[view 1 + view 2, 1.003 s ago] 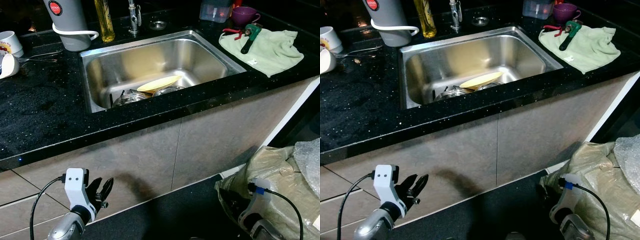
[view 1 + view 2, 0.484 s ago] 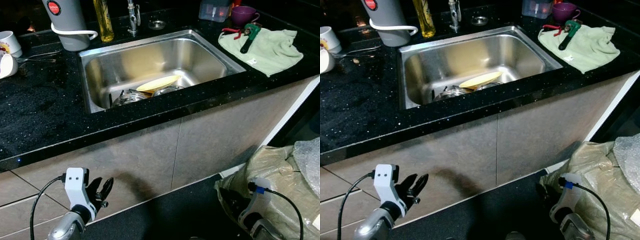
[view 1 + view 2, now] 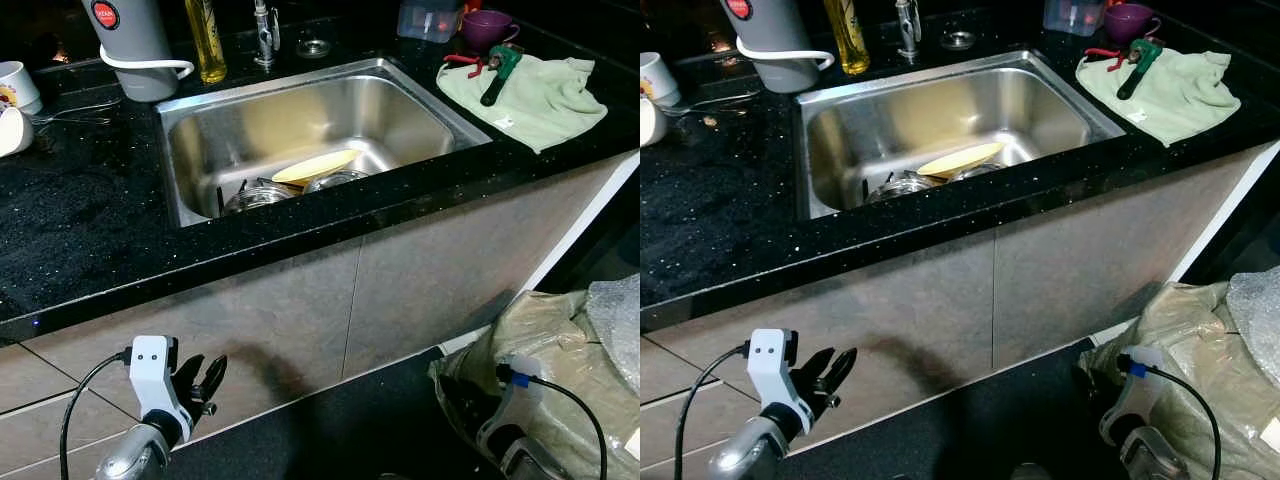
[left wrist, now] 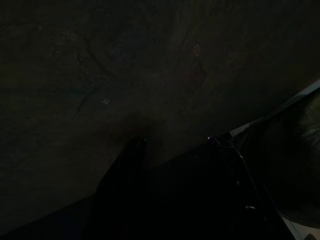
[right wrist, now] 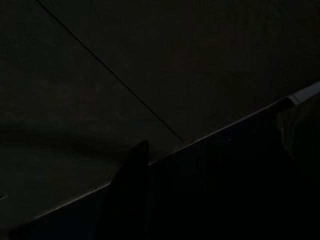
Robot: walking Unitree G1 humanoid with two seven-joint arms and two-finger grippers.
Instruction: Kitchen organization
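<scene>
Both grippers hang low in front of the grey cabinet doors, under the black speckled stone counter [image 3: 80, 220]. My left gripper [image 3: 203, 378] has its two long black fingers spread apart and holds nothing. Of my right gripper [image 3: 497, 440] I see mostly the white wrist housing beside a crumpled plastic bag [image 3: 560, 350] on the floor, so I cannot tell if its fingers are parted or closed.

The things to organise are up on the counter. In the stainless steel sink [image 3: 420, 105] lie a pale yellow oval plate [image 3: 318, 166] and, under its edge, some round metal pieces I cannot identify. On the right a light green cloth [image 3: 545, 95] carries a green-handled tool [image 3: 497, 78].

I judge the main risks so: raising an arm from here, it can strike the counter's front edge. Reaching into the sink, the plate rests loosely on the metal pieces, so a push from a finger can slide it and make a clatter. The right arm can also catch the bag.
</scene>
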